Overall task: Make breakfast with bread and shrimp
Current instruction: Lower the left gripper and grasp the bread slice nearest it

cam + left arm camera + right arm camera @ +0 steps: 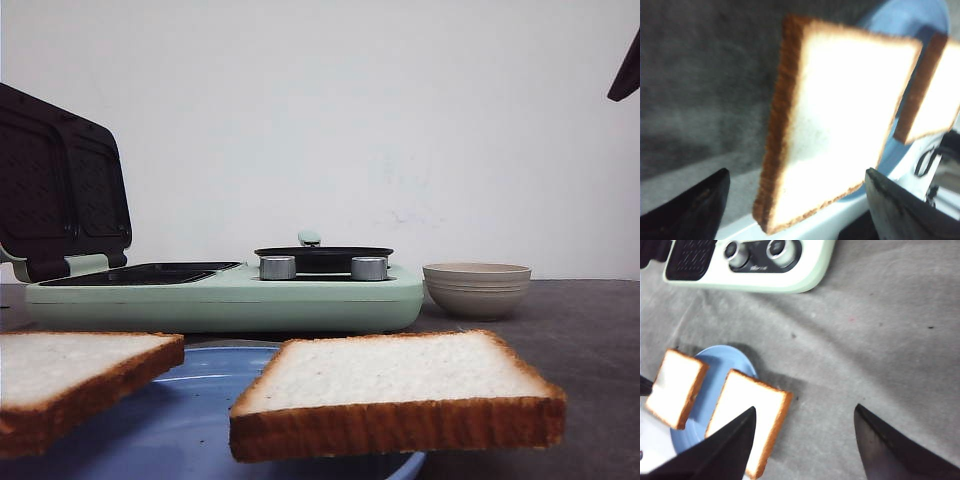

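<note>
Two square slices of white bread, the left one (75, 370) and the right one (400, 385), lie side by side on a blue plate (190, 420) close to the camera, each overhanging its rim. In the left wrist view my left gripper (797, 202) is open, its fingers either side of one slice (835, 120), not touching it; the other slice (935, 90) lies beside it. My right gripper (805, 440) is open and empty, high over the grey table just right of the right slice (752, 415). No shrimp shows; the inside of the beige bowl (477, 288) is hidden.
A mint-green sandwich maker (225, 295) stands behind the plate, its dark lid (60, 190) raised at the left and a small black pan (323, 257) on its right half. It also shows in the right wrist view (790, 282). A dark part of my right arm (628, 70) hangs at the upper right.
</note>
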Controlling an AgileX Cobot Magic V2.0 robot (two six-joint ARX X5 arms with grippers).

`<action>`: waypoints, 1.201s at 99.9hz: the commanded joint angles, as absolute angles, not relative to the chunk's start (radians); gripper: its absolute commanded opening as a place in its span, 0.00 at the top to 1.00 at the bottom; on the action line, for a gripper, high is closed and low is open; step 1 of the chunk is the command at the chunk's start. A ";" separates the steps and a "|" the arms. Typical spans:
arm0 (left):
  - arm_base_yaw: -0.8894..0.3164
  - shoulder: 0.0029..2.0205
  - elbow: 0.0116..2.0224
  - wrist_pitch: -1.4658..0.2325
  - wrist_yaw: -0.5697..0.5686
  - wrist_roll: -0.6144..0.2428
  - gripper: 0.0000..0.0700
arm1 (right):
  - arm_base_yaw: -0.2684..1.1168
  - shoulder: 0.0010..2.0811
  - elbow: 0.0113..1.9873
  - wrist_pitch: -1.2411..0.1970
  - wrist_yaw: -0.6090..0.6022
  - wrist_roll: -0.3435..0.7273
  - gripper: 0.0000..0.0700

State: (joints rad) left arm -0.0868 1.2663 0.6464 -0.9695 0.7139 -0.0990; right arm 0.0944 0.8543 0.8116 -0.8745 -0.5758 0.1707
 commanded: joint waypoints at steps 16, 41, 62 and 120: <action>-0.160 1.351 0.660 -0.971 0.753 -0.067 0.31 | 0.120 0.861 0.823 -0.869 -0.580 0.152 0.45; -0.199 1.382 0.660 -0.965 0.754 -0.067 0.32 | 0.125 0.861 0.823 -0.870 -0.580 0.152 0.45; -0.204 1.382 0.660 -0.945 0.759 -0.067 0.32 | 0.125 0.861 0.823 -0.870 -0.580 0.152 0.45; -0.204 1.388 0.660 -0.918 0.761 -0.064 0.69 | 0.125 0.861 0.823 -0.870 -0.580 0.152 0.45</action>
